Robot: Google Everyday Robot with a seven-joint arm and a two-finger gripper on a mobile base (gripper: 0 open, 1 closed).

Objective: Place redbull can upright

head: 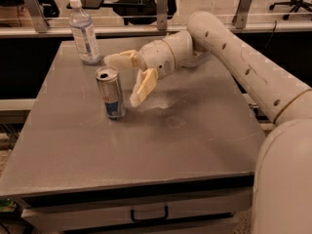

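The redbull can (110, 93), slim and silver with a blue lower panel, stands upright on the grey table (195, 145), left of centre. Its open pull-tab top faces up. My gripper (124, 81) is just right of the can and open. One cream finger (119, 59) reaches behind the can's top. The other finger (145, 86) hangs to the can's right, apart from it. Nothing is held.
A clear plastic water bottle (84, 33) with a white cap stands at the table's far left corner. My white arm (243, 57) stretches in from the right. A drawer handle (148, 213) is below the table's front edge. Railings and chairs are behind.
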